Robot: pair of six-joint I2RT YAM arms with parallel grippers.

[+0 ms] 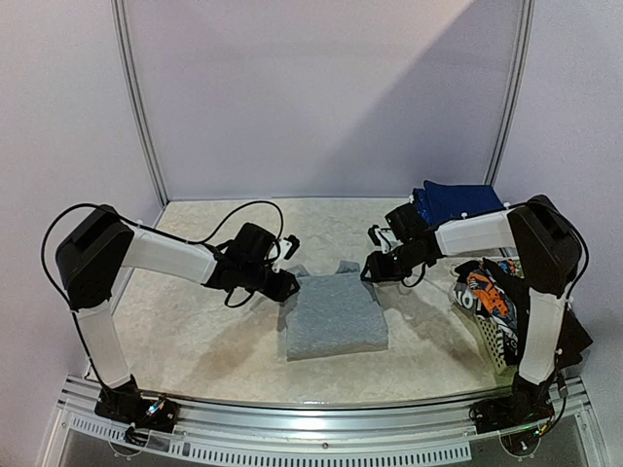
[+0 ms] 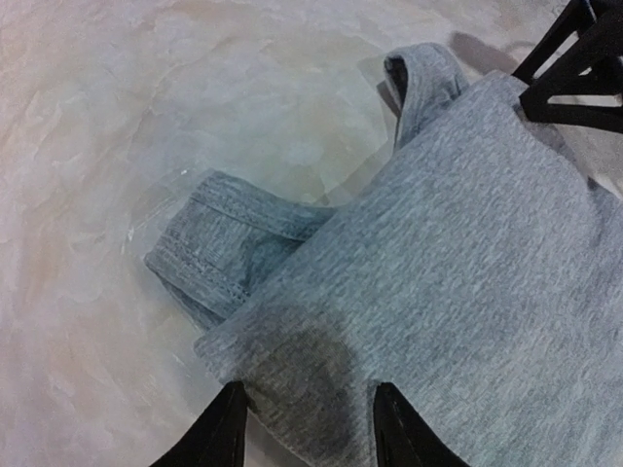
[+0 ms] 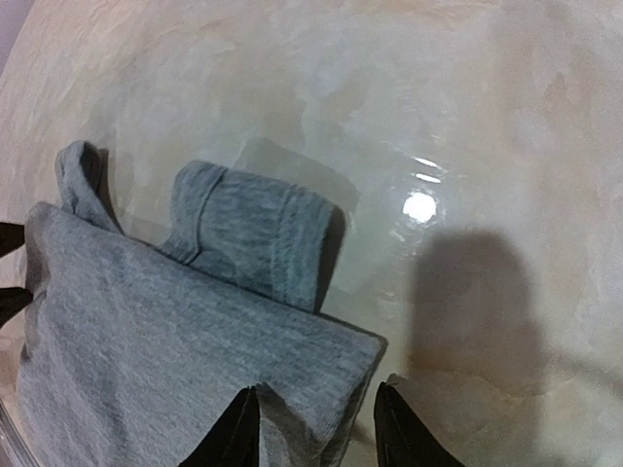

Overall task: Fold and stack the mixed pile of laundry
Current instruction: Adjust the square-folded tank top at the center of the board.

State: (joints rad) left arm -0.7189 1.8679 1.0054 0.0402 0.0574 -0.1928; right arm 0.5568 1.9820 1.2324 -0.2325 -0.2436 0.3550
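The grey shirt (image 1: 332,313) lies folded flat on the table in the middle of the top view, two strap loops sticking out at its far edge. My left gripper (image 1: 289,284) is open at the shirt's far left corner; in the left wrist view (image 2: 310,428) that corner of the shirt (image 2: 467,253) lies between the spread fingers. My right gripper (image 1: 371,269) is open at the far right corner; in the right wrist view (image 3: 316,433) the shirt's corner (image 3: 175,331) lies between its fingers. Neither pair of jaws is closed on the cloth.
Folded navy blue pieces (image 1: 458,201) lie at the back right. A white lattice basket (image 1: 490,336) at the right holds orange-black-white printed cloth (image 1: 484,290) and a black garment (image 1: 569,341). The right gripper's fingers (image 2: 574,78) show in the left wrist view.
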